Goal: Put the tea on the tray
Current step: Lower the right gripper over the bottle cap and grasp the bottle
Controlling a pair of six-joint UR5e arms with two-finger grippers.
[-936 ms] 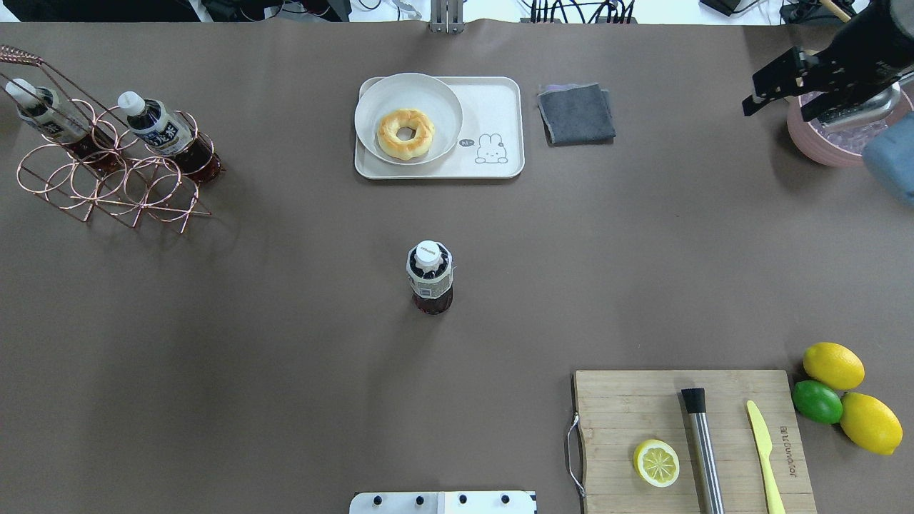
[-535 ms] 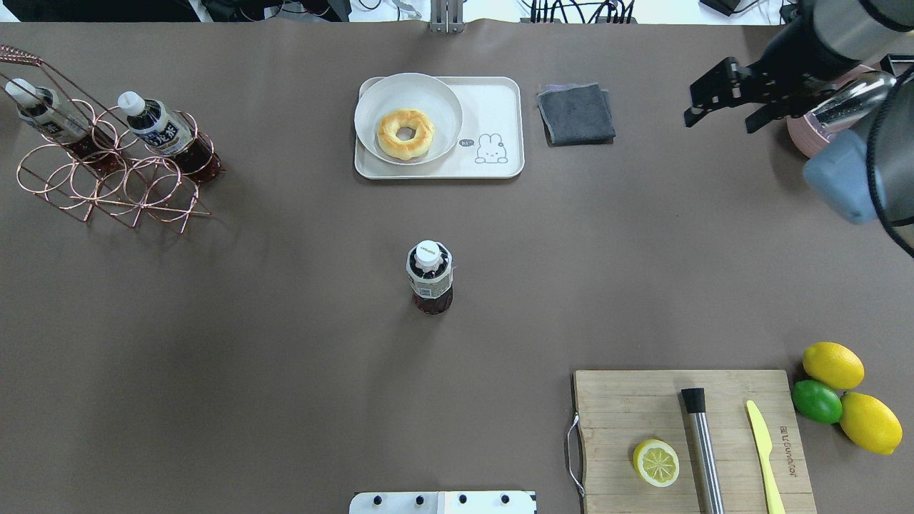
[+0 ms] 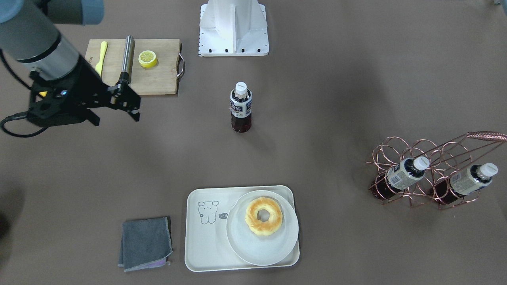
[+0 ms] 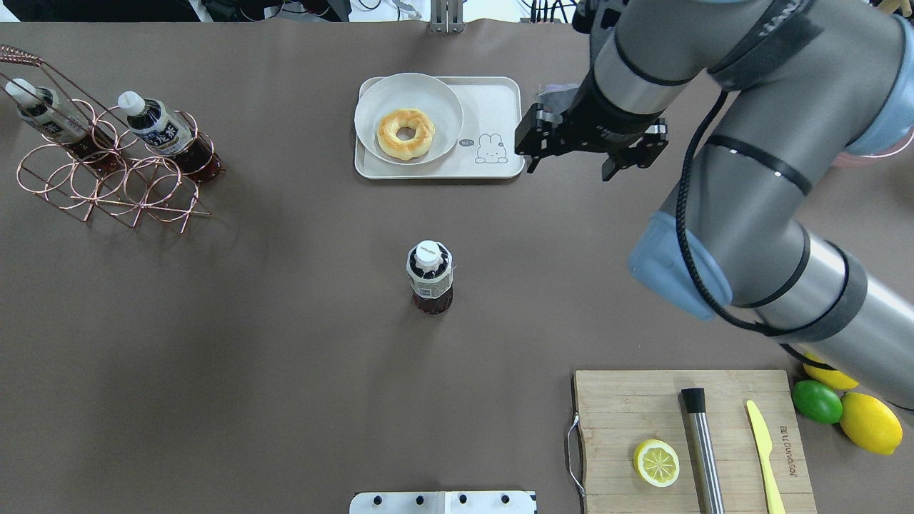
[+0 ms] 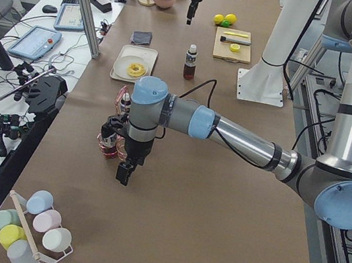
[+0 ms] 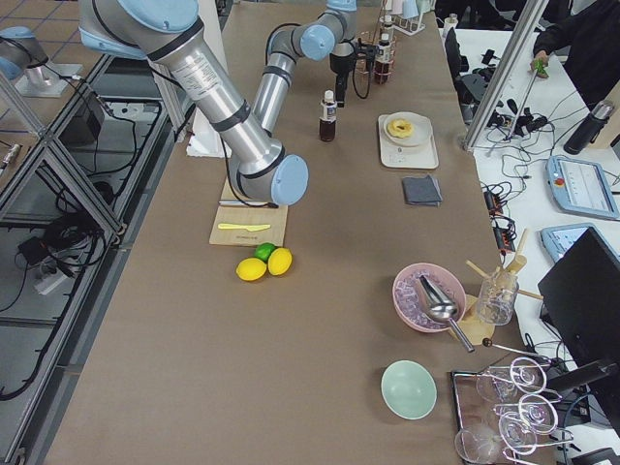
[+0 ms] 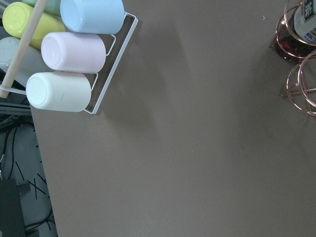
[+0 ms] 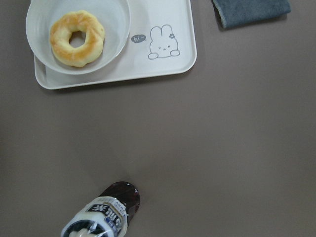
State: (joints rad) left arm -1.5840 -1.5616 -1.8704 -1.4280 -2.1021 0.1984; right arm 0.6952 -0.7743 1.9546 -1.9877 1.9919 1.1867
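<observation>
Tea: the bottle point(image 4: 430, 277) stands upright, alone, mid-table, white cap up, well apart from both grippers. You see it also from the front point(image 3: 241, 107) and at the bottom edge of the right wrist view point(image 8: 106, 214).

Tray: the tray point(image 4: 500, 100) lies beyond the tea, away from the base. A plate point(image 4: 443, 96) with a donut point(image 4: 405, 133) fills its left half in the overhead view. Only the rabbit end point(image 4: 491, 148) is bare.

Right gripper: it point(image 4: 591, 146) hangs in the air near the tray's right edge, above bare table. Its jaws stand apart and hold nothing.

Left gripper: you find it point(image 5: 124, 172) only in the two side views, by the wire rack point(image 4: 107, 171). You cannot tell there whether it is open or closed.

Step in hand: approach, as I judge it. The tea is not yet gripped.

How to do it well: bring the right gripper back towards the base and line it up with the bottle. Take the body below the cap, at the label, with both fingers square to it. Close gently; thin plastic gives.

Placing: set it on the rabbit end, upright, clear of the plate's rim. Let it stand flat before you open.

Risk: a tall narrow bottle tips easily if a finger clips it sideways on the way in.
</observation>
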